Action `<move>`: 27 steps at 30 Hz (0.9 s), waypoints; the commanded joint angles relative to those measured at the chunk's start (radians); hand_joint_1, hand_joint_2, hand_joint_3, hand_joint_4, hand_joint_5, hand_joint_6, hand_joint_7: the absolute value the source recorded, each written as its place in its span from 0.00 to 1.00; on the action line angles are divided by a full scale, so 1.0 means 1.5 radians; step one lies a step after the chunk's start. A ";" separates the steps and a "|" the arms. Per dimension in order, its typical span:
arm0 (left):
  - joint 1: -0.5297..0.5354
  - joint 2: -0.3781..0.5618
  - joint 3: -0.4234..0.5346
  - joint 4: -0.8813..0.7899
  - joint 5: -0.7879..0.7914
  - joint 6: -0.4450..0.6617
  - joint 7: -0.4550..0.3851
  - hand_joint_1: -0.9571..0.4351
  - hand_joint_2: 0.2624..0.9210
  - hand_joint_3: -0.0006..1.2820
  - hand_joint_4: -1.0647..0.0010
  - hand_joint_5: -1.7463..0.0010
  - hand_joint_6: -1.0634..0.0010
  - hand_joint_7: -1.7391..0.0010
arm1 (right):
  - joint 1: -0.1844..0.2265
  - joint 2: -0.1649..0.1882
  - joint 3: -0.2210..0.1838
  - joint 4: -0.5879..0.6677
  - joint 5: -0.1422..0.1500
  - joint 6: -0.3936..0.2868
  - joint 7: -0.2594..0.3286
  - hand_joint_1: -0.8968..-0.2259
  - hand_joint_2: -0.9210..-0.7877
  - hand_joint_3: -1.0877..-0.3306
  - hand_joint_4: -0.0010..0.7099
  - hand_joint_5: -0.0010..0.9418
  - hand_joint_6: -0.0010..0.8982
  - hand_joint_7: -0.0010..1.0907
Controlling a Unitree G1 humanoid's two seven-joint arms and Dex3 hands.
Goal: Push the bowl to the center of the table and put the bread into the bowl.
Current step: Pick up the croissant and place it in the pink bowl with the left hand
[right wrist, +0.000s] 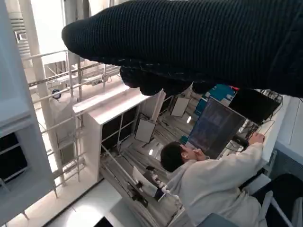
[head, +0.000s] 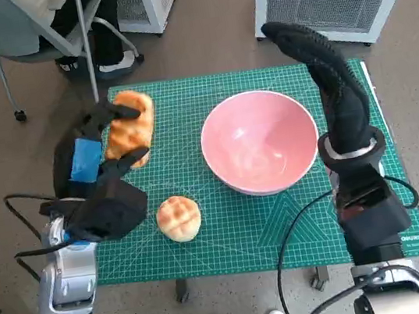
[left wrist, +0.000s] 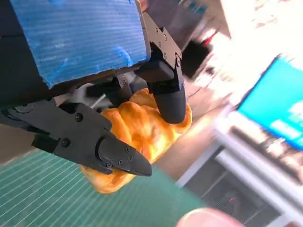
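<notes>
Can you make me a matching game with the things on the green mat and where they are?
Things:
1. long bread
2. round bun
3. pink bowl
4. right robot hand

Places or states:
A. lying loose on the mat
B. raised beside the bowl, holding nothing
C. held in the left robot hand
D. empty, near the mat's middle

Pairs: 1-C, 2-A, 3-D, 4-B

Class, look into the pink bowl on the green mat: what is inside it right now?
The pink bowl shows only its bare, glossy inside; no bread lies in it. One bread piece is held in the left hand, and a round bun sits on the mat.
</notes>
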 commanded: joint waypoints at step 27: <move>-0.224 -0.096 -0.178 0.243 0.022 -0.241 -0.082 0.69 1.00 0.03 0.28 0.33 0.39 0.40 | 0.035 -0.011 -0.015 -0.027 -0.026 0.011 -0.022 0.51 0.00 0.45 0.41 0.01 0.00 0.65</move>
